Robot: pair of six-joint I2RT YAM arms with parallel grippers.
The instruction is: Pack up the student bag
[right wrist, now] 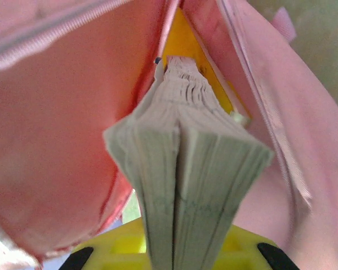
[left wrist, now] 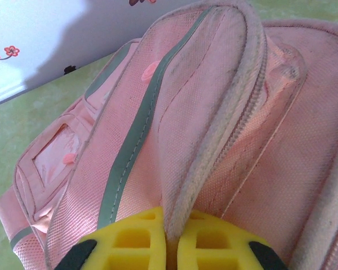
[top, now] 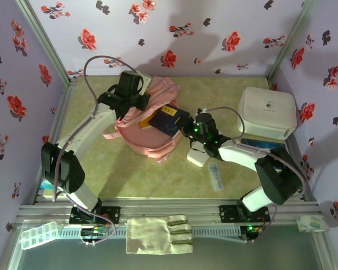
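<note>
Left gripper [left wrist: 170, 243]: pads [left wrist: 129, 247] clenched on the pale zip trim [left wrist: 214, 152] of the student bag [left wrist: 259, 112], pinching the rim of the mouth and lifting it. Right gripper [right wrist: 174, 256]: clamped on the tail end of a thick book [right wrist: 186, 169]. Its page edges face my camera and its nose is already between the pink walls.

Handling call: the bag is soft woven fabric with no frame I can see, so it sags wherever it isn't held. I judge it light on its own, heavier with each item packed. The flat panels give me nothing to pinch. The corded trim and the straps [top: 110, 135] are the real handles. The trim is coarse, so I don't expect slip. Nothing about the bag is fragile, but the mouth will likely collapse if the left lets go, so left holds while right feeds.

The book is stiff and dense, and its pages splay a little at my end. Push along its length, not across, or a corner may snag the lining.

Containers: the bag lies mid-table, left of centre, mouth toward my right arm. From above, the dark blue and yellow cover is partly inside. Something yellow shows deeper in, possibly the book's own cover; can't tell.

Further out, loose on the table [top: 146, 180] by my right forearm: a small white block [top: 196, 156] and a pen-like white thing [top: 215, 176]. Far right: a white rounded box [top: 267, 112], lid down, contents hidden.
</note>
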